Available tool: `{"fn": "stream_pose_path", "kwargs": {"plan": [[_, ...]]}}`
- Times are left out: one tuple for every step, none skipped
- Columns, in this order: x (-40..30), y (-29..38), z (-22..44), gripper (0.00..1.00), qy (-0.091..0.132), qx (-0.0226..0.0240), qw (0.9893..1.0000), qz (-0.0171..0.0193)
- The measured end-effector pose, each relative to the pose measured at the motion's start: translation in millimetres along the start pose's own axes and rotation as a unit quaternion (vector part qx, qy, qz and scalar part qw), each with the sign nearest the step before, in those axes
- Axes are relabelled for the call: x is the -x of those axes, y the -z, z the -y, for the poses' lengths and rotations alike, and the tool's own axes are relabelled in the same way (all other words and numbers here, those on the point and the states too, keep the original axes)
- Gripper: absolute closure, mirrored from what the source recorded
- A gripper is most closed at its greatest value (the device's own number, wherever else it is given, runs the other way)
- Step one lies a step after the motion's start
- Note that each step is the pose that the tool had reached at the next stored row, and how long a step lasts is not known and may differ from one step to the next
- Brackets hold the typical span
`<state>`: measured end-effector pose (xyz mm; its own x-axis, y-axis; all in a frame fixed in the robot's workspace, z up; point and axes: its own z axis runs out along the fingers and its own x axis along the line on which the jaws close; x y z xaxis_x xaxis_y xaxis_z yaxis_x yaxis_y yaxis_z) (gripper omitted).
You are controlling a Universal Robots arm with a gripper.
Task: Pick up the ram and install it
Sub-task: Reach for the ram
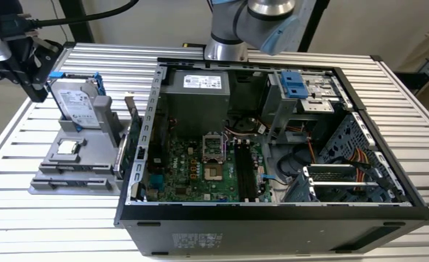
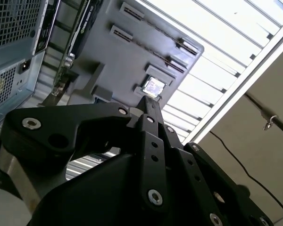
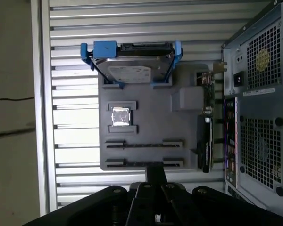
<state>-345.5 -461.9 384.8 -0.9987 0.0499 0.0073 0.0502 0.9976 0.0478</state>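
Hovering: gripper clenched | first wrist view: tray | exterior view: motherboard

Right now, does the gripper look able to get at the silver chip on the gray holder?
Probably yes: the chip lies uncovered on the holder, and the gripper hangs above it with nothing between.

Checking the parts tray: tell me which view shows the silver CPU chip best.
First wrist view: the CPU chip lies face-on in its grey tray. The exterior view shows it small and oblique; the second wrist view shows it tilted, past the tool.
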Motion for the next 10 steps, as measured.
{"fn": "stream_pose_path", "kwargs": {"plan": [[0.2,0.0,1.5,1.00,0.000,0.0000,1.0000,-0.0002],[0.4,-0.1,2.9,1.00,0.000,0.0000,1.0000,-0.0003],[0.6,-0.1,4.3,1.00,0.000,0.0000,1.0000,-0.0004],[0.7,0.0,5.5,1.00,0.001,0.0000,1.0000,-0.0006],[0.9,-0.1,6.8,1.00,0.001,0.0000,1.0000,-0.0006],[1.0,-0.1,8.0,1.00,0.001,0.0000,1.0000,-0.0007],[1.1,-0.1,9.2,1.00,0.001,0.0000,1.0000,-0.0008],[1.2,-0.1,10.5,1.00,0.002,0.0000,1.0000,-0.0009],[1.3,-0.1,11.8,1.00,0.002,-0.0001,1.0000,-0.0010],[1.4,-0.1,12.9,1.00,0.002,0.0000,1.0000,-0.0010]]}}
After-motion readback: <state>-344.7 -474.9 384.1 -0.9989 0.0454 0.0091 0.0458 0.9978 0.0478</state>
